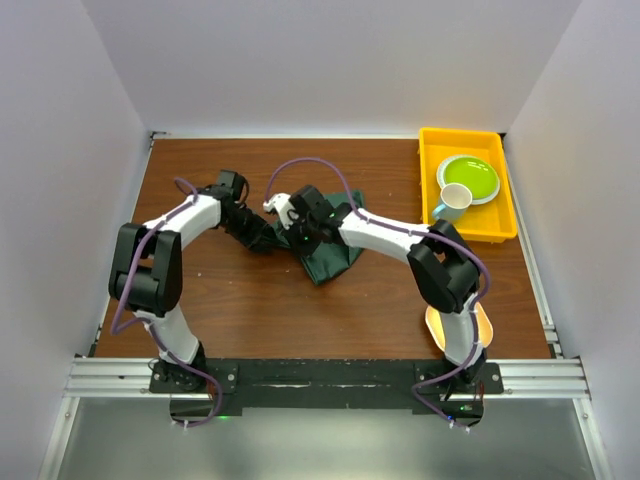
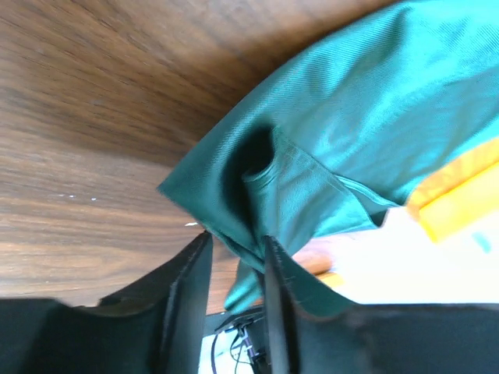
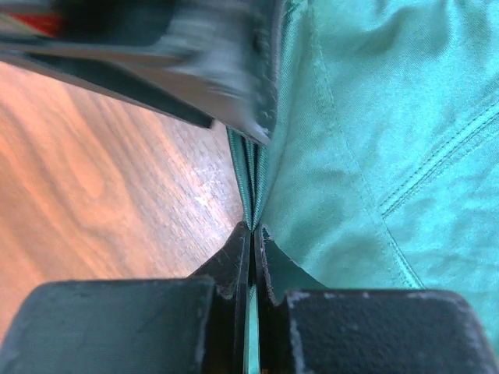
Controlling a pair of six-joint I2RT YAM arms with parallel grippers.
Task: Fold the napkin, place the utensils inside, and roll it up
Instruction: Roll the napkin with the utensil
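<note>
Nearest the lens, the right gripper (image 3: 251, 241) is clamped on a thin edge of the napkin (image 3: 374, 156); the left gripper (image 2: 234, 257) is opening around another fold. The one dark green napkin lies bunched mid-bench (image 1: 200, 300), toward the far edge. Soft and limp, it will likely sag, so hems and corners look best for holding. No utensils show. One yellow tray (image 1: 432, 170) sits at the far right corner.

A rectangular yellow plastic tray (image 1: 505, 200) sits at the far right corner of the brown wood-grain bench (image 1: 230, 310). Inside it lies a round lime-green plate (image 1: 475, 175), with a pale cup (image 1: 455, 203) touching its near edge.
</note>
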